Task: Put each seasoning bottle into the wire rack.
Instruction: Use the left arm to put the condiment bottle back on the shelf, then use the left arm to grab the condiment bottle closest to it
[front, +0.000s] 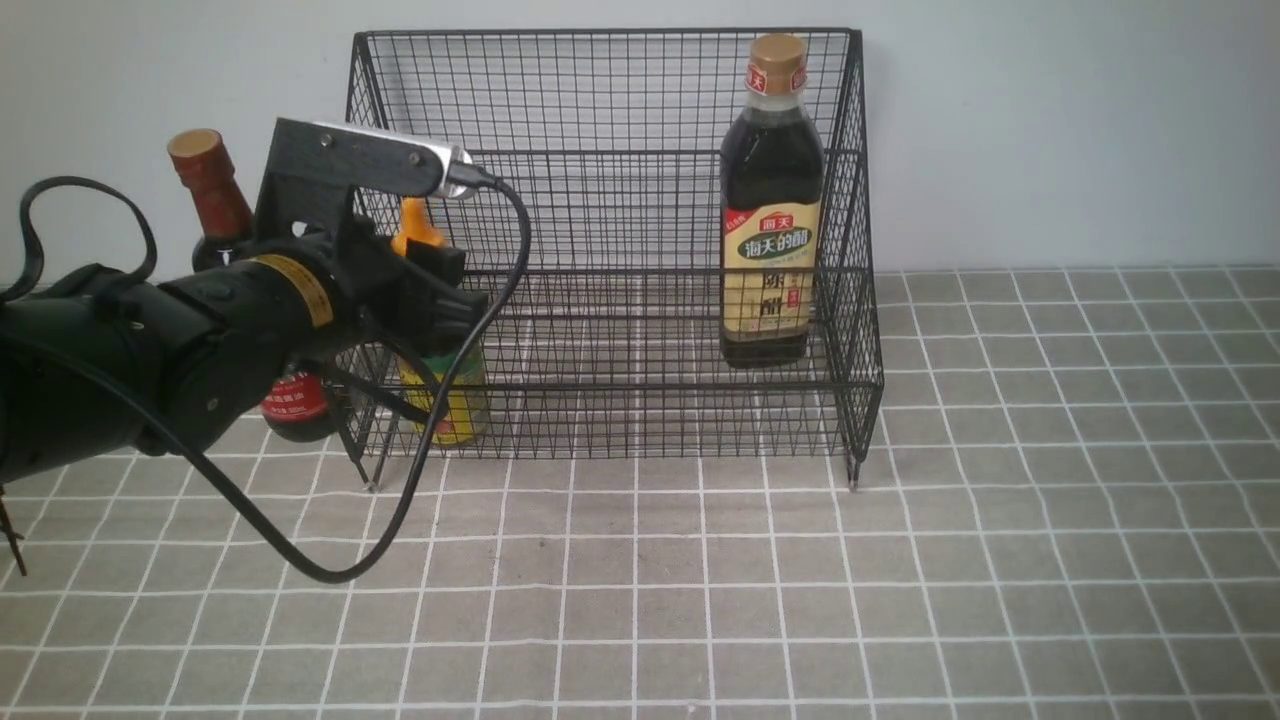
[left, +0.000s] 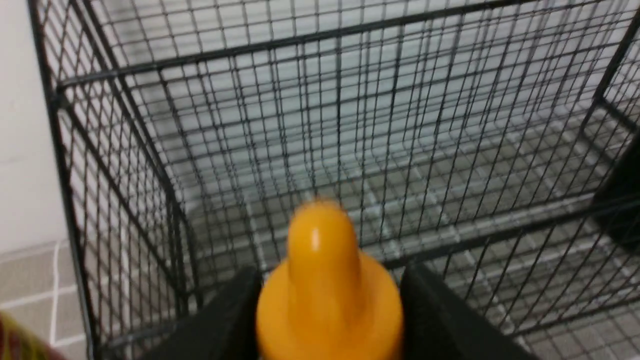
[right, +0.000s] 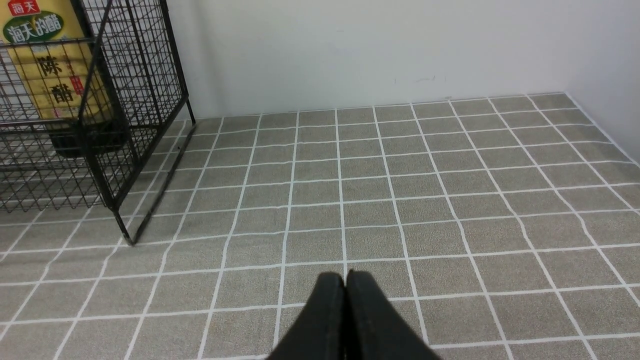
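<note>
Orange-nozzle bottle: at the rack's left end, behind the front mesh (front: 458, 405); long axis roughly upright, nozzle up
Left gripper: directly at that bottle's top, fingers parted around the orange cap (left: 330, 305); whether they press on it I cannot tell
Nearer arm: the left, by far
Likely next move: let go if needed, clear the nozzle, then go left
Red-necked bottle: roughly upright outside the rack's left side (front: 210, 185), left of the gripper (the one left to rack, I judge); its red label's small white print is only partly legible
Wire rack: black mesh (front: 640, 385)
Tan-capped bottle: inside, right end (front: 772, 170); label reads 海天, 海天的醋, 陈醋
Right gripper: closed, well apart from the bottles (right: 346, 285)
</note>
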